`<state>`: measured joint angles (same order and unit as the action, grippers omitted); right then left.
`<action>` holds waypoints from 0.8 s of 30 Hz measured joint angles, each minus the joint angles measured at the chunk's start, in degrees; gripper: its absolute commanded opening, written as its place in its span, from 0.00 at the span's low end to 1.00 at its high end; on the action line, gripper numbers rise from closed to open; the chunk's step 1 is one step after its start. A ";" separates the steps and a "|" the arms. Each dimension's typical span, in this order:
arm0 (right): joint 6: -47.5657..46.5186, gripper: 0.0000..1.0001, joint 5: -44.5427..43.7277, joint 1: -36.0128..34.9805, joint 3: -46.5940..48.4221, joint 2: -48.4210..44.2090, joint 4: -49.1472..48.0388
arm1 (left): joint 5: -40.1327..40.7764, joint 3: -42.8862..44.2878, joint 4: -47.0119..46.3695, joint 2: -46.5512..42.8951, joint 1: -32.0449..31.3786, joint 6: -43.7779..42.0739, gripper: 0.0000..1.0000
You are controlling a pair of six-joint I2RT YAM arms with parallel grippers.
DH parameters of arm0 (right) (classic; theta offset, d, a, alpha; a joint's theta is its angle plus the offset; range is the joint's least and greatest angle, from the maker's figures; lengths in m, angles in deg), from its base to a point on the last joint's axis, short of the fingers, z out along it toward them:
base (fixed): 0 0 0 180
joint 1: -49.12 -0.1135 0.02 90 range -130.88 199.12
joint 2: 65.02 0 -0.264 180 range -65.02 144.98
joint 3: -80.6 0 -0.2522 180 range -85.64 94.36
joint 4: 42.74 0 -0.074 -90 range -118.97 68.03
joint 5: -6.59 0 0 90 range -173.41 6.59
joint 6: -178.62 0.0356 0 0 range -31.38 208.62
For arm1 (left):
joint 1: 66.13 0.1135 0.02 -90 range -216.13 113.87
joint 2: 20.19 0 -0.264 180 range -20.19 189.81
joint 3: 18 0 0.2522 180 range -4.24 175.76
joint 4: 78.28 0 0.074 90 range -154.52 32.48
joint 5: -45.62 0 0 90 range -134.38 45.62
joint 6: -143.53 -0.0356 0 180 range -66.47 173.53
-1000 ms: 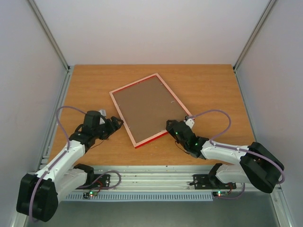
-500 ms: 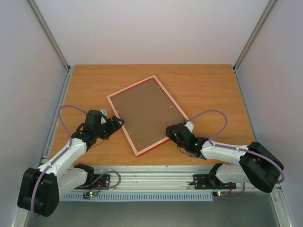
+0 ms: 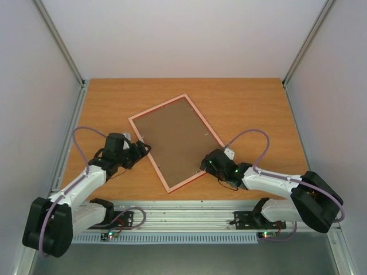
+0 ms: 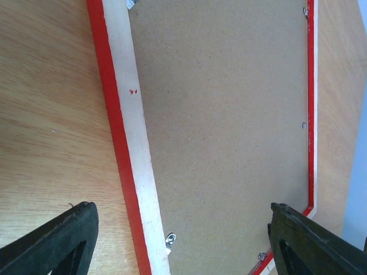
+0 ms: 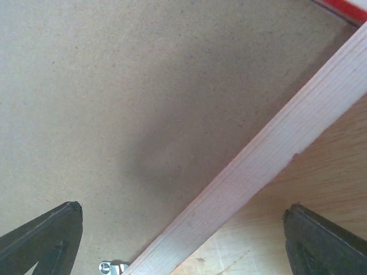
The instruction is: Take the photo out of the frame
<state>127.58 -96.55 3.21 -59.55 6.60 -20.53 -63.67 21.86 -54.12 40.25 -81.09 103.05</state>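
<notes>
The red frame (image 3: 158,107) lies face down on the table, its brown backing board (image 3: 175,143) turned up. The photo is hidden under that board. My left gripper (image 3: 141,150) is open at the frame's left long edge; in the left wrist view the pale rail (image 4: 135,143) and board (image 4: 229,114) lie between the spread fingers of this gripper (image 4: 180,209). My right gripper (image 3: 206,163) is open over the frame's near right edge, where its fingers straddle the rail (image 5: 269,154) and board (image 5: 114,86) without gripping them, as the right gripper (image 5: 182,211) shows.
Small metal retaining tabs (image 4: 169,238) (image 5: 112,267) sit along the board's edges. The wooden table (image 3: 258,109) is walled by white panels, with metal posts at the back corners. Both arm bases stand on the near rail (image 3: 183,220).
The right gripper has opened and let go of the frame's near edge. The frame has dropped flat and shifted slightly left, towards the left gripper, which has barely moved.
</notes>
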 measured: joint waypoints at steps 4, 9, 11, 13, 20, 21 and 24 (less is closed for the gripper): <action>-3.96 0.98 0.44 1.05 2.27 -0.13 5.68 | 0.00 0.00 -0.09 0.94 0.00 -0.07 0.82; -12.59 0.99 1.75 5.62 5.09 -2.45 10.95 | -0.04 0.00 -0.35 3.76 0.00 -0.39 0.82; -16.61 0.98 3.17 8.79 6.51 -2.86 11.69 | -0.33 0.00 -0.70 5.14 0.00 -0.46 0.82; -21.22 0.98 5.81 13.05 8.35 -2.60 11.78 | -0.74 0.00 -1.33 6.58 -0.02 -0.44 0.82; -31.98 0.99 17.05 24.57 15.72 4.81 10.75 | -1.07 0.07 -4.07 11.69 -1.36 -0.28 0.83; -33.07 0.98 18.58 25.88 17.00 6.60 10.54 | -1.07 0.15 -4.37 12.52 -1.73 -0.24 0.83; -35.06 0.98 22.38 28.68 20.13 11.72 9.49 | -1.16 1.22 -5.55 14.88 -2.78 -0.22 0.83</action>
<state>92.53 -74.17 31.89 -39.42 18.31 -11.04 -64.82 23.09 -59.68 55.14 -83.87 102.83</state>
